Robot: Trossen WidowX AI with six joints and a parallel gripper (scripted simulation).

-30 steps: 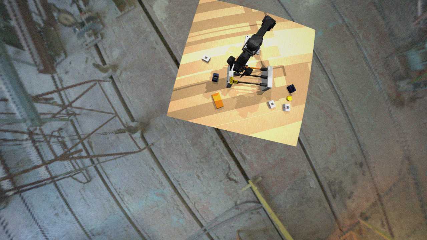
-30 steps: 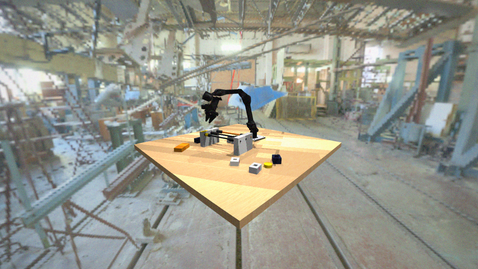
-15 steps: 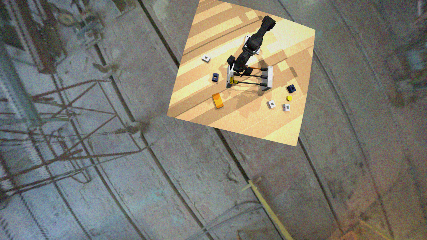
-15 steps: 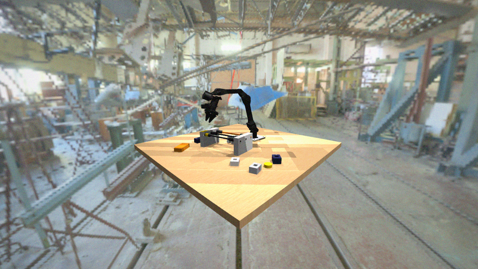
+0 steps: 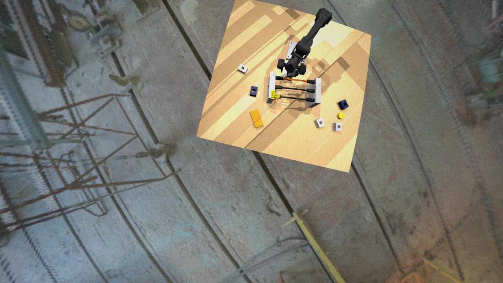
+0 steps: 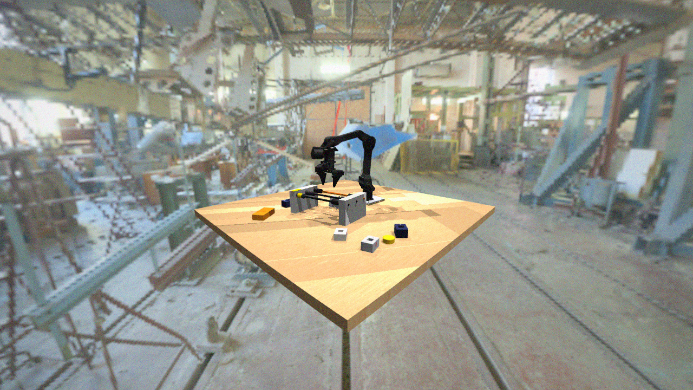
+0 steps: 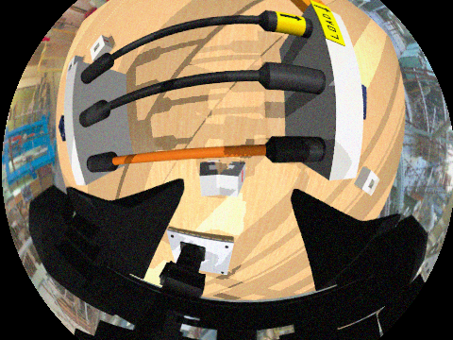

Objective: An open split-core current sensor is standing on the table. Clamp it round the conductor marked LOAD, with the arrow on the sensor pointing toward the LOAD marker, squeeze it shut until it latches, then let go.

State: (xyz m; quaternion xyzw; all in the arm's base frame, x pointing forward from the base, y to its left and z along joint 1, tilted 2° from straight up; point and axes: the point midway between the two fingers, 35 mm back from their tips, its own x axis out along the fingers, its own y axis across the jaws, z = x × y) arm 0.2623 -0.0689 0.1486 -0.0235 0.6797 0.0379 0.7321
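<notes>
My gripper (image 6: 328,185) (image 7: 239,189) is open and empty. It points down above the table, on the robot-base side of the conductors. The grey-white sensor (image 7: 221,184) stands on the table beside the orange conductor, beyond the space between my fingertips in the wrist view. Its dark inner faces are up and a red mark shows on its right side; its arrow is not readable. The LOAD conductor (image 5: 295,98) (image 7: 226,20) is the black one farthest from the base, with a yellow arrow sleeve (image 5: 277,96) (image 7: 290,24) near the yellow LOAD label (image 5: 272,94) (image 7: 330,25).
The orange conductor (image 5: 297,80) (image 7: 189,155) and middle black conductor (image 5: 295,88) (image 7: 226,76) also span the two end blocks. White blocks (image 5: 244,70) (image 5: 319,125) (image 5: 337,130), navy blocks (image 5: 253,94) (image 5: 341,106), a yellow disc (image 5: 341,115) and an orange block (image 5: 256,118) lie around.
</notes>
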